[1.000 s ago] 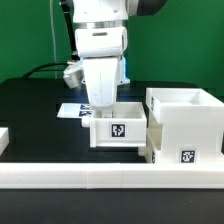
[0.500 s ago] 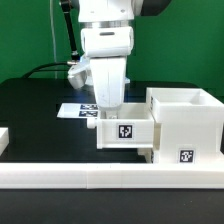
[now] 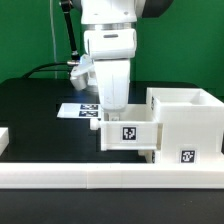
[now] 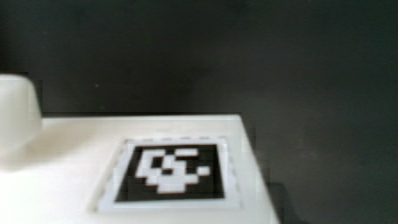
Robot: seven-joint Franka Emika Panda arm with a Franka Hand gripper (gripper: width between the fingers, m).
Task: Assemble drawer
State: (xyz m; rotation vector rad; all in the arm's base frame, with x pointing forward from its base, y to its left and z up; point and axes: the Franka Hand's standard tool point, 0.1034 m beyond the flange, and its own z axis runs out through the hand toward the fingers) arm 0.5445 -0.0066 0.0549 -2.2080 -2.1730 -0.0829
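Note:
The drawer's large open-fronted white case [image 3: 186, 122] stands at the exterior view's right, a tag on its lower front. A small white tray [image 3: 128, 134] with a tag on its front sits against the case's left side. My gripper [image 3: 113, 112] reaches down into this tray, and its fingertips are hidden by the tray's wall; it seems shut on the far wall. In the wrist view the tray's tagged white face [image 4: 175, 172] fills the lower part, over the black table [image 4: 214, 50]. No fingers show there.
The long low white rail [image 3: 100, 180] runs along the front. The marker board [image 3: 78, 109] lies flat behind the tray. Another white part [image 3: 4, 138] shows at the exterior view's left edge. A white rounded shape [image 4: 15, 110] sits at the wrist view's edge.
My gripper and the small tray have moved together toward the exterior view's right, and the tray has come up against the large case.

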